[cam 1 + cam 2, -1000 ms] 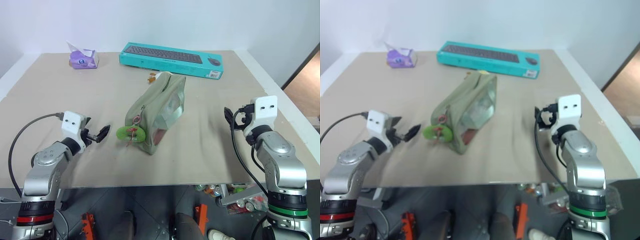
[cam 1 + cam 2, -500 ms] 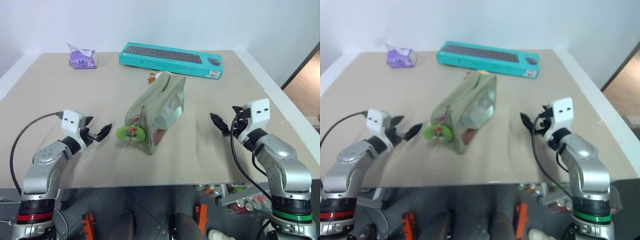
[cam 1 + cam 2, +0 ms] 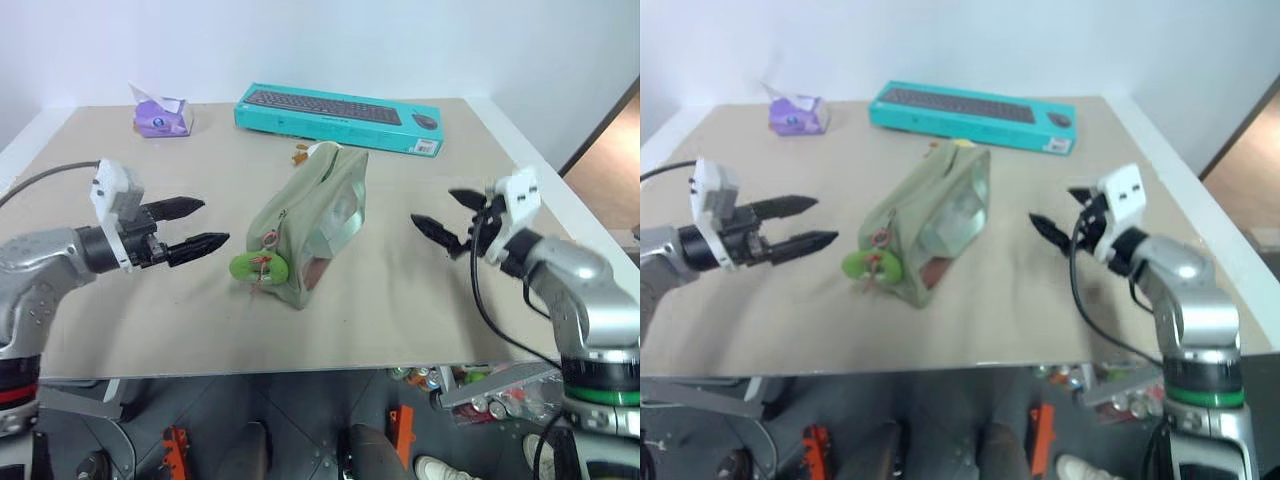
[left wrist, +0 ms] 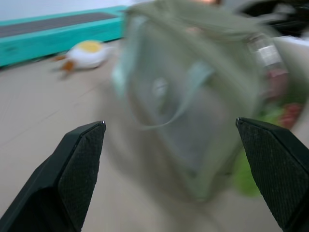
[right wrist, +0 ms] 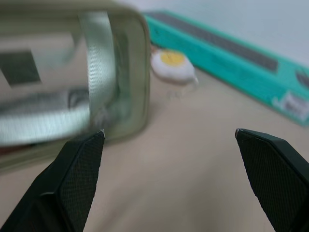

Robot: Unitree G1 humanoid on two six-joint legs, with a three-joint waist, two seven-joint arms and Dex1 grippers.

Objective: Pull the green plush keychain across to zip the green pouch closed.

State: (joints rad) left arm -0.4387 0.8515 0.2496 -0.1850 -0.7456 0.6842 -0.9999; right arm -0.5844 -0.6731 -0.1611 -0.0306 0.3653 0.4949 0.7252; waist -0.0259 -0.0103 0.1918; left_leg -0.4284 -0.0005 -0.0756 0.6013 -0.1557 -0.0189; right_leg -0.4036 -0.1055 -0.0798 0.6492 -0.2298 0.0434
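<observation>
The green pouch (image 3: pixel 318 222) lies lengthwise in the middle of the table, its clear window facing right. The green plush keychain (image 3: pixel 261 267) hangs at the pouch's near end, lime with a reddish detail. My left gripper (image 3: pixel 203 223) hovers above the table to the left of the pouch, open and empty, pointing at the pouch's near end. My right gripper (image 3: pixel 444 214) hovers to the right of the pouch, open and empty, pointing toward it. The left wrist view shows the pouch (image 4: pixel 203 96) ahead; the right wrist view shows its clear side (image 5: pixel 67 82).
A teal keyboard box (image 3: pixel 340 116) lies along the table's far edge. A purple tissue pack (image 3: pixel 158 112) sits at the far left. A small yellow-and-white plush toy (image 5: pixel 173 65) rests just beyond the pouch's far end. Bare table (image 3: pixel 400 300) surrounds the pouch.
Both arms have risen off the table and turned inward, so both grippers now point at the pouch from either side. The pouch and keychain lie as before.
</observation>
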